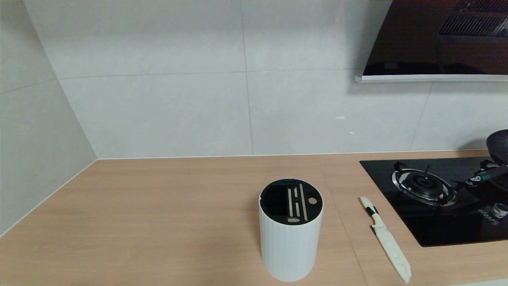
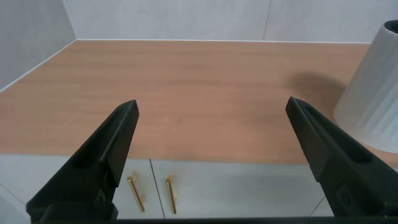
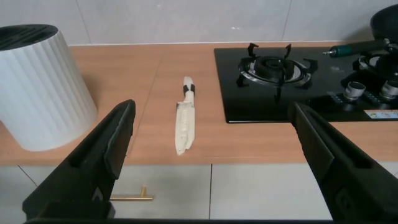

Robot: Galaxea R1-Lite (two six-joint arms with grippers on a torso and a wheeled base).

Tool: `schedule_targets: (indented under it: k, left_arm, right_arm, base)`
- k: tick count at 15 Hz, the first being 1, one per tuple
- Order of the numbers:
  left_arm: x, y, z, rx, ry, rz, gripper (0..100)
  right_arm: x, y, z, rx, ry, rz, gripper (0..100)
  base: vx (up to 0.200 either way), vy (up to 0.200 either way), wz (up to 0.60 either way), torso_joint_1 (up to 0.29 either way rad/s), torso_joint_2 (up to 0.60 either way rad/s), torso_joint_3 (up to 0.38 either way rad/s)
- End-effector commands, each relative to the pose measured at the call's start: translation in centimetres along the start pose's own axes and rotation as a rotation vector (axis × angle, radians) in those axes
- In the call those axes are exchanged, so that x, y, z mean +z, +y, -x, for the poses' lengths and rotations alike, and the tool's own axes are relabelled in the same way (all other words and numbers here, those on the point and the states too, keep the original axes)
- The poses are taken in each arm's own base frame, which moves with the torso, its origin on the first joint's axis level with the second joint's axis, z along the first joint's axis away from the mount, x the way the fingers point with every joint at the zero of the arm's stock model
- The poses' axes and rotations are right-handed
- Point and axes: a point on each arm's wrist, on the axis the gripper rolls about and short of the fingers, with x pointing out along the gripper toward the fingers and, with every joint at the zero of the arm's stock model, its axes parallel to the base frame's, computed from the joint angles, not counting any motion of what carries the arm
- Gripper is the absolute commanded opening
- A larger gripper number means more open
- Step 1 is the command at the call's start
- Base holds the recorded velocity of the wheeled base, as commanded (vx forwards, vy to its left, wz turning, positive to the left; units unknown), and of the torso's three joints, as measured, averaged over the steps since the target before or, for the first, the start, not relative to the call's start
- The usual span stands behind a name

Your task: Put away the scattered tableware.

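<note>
Head view: knife (image 1: 384, 238) lies loose on worktop (image 1: 158, 222) beside its likely home, the slotted holder (image 1: 291, 234); left pincer (image 2: 210, 106) and right pincer (image 3: 211, 107) gape empty.

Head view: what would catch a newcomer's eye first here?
A white ribbed holder with a black slotted top stands on the wooden counter, near its front edge. To its right a white knife lies flat, between the holder and the black hob.

White knife (image 1: 385, 238) flat on counter — beside ribbed holder (image 1: 291, 238).
</note>
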Motion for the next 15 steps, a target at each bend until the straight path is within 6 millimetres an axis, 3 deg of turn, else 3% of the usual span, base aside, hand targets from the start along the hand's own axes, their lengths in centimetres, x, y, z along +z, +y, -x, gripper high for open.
schedule_targets:
  k: [1, 9, 10, 13, 15]
  left_arm:
    - [0.0, 0.0, 0.0, 0.001, 0.001, 0.0, 100]
    - [0.0, 0.0, 0.0, 0.001, 0.001, 0.0, 100]
    - [0.0, 0.0, 0.0, 0.001, 0.001, 0.0, 100]
    - [0.0, 0.0, 0.0, 0.001, 0.001, 0.0, 100]
    - [0.0, 0.0, 0.0, 0.001, 0.001, 0.0, 100]
  right_arm:
    - [0.0, 0.0, 0.0, 0.001, 0.001, 0.009, 100]
    - [0.3, 0.0, 0.0, 0.0, -0.014, 0.011, 100]
    - [5.5, -0.1, 0.9, 0.026, -0.124, -0.074, 100]
    - [7.8, 0.2, -2.4, 0.149, 0.111, -0.082, 100]
    - [7.9, 0.4, -5.2, 0.187, 0.276, -0.084, 100]
  base:
    - [0.0, 0.0, 0.0, 0.0, 0.0, 0.0]
    - [0.0, 0.0, 0.0, 0.0, 0.0, 0.0]
    - [0.0, 0.0, 0.0, 0.0, 0.0, 0.0]
    - [0.0, 0.0, 0.0, 0.0, 0.0, 0.0]
    - [0.0, 0.0, 0.0, 0.0, 0.0, 0.0]
